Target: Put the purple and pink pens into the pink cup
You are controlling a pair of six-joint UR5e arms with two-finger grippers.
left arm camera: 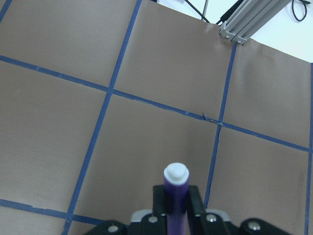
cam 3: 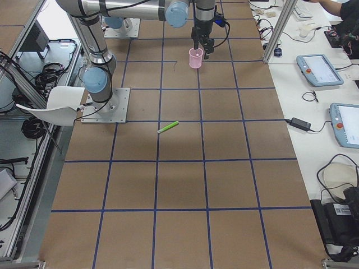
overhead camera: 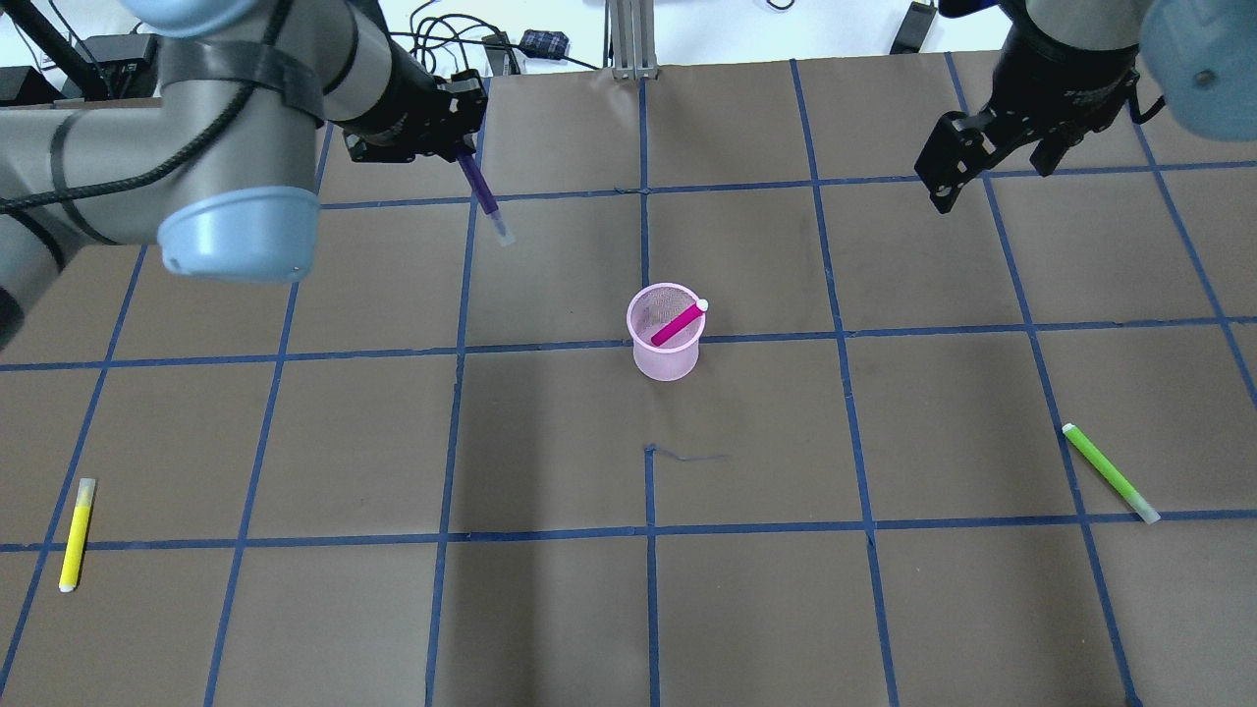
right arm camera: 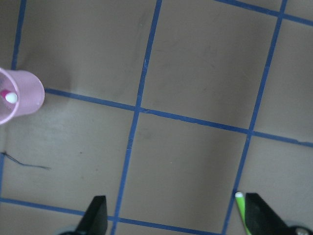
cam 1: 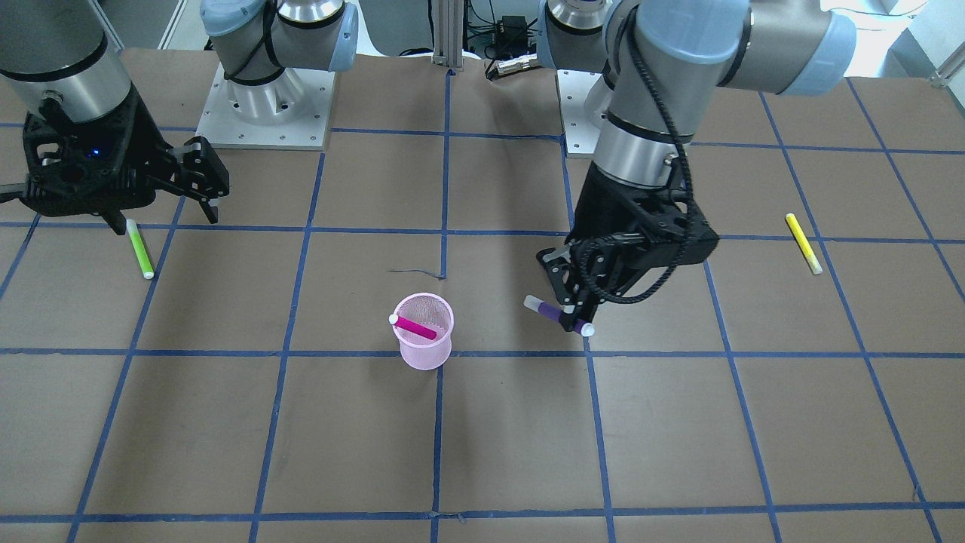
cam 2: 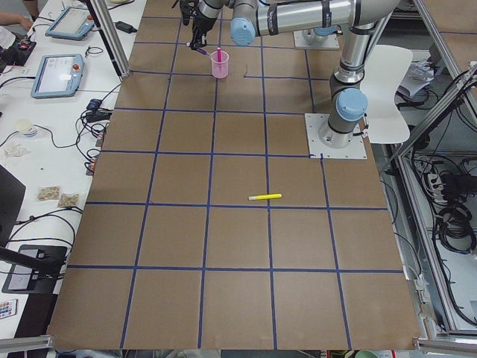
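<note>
The pink mesh cup (cam 1: 424, 343) (overhead camera: 666, 358) stands upright near the table's middle. The pink pen (cam 1: 415, 327) (overhead camera: 678, 325) leans inside it, its white cap over the rim. My left gripper (cam 1: 571, 313) (overhead camera: 464, 147) is shut on the purple pen (cam 1: 556, 313) (overhead camera: 483, 194) (left arm camera: 175, 196) and holds it above the table, apart from the cup on the far-left side in the overhead view. My right gripper (cam 1: 167, 220) (overhead camera: 992, 177) (right arm camera: 178, 220) is open and empty over the far right. The cup also shows at the left edge of the right wrist view (right arm camera: 22, 95).
A green pen (cam 1: 139, 249) (overhead camera: 1110, 471) (right arm camera: 240, 208) lies on the robot's right side, close below the right gripper. A yellow pen (cam 1: 803, 243) (overhead camera: 76, 533) lies on the robot's left side. Brown paper with blue tape lines covers the table (overhead camera: 884, 589).
</note>
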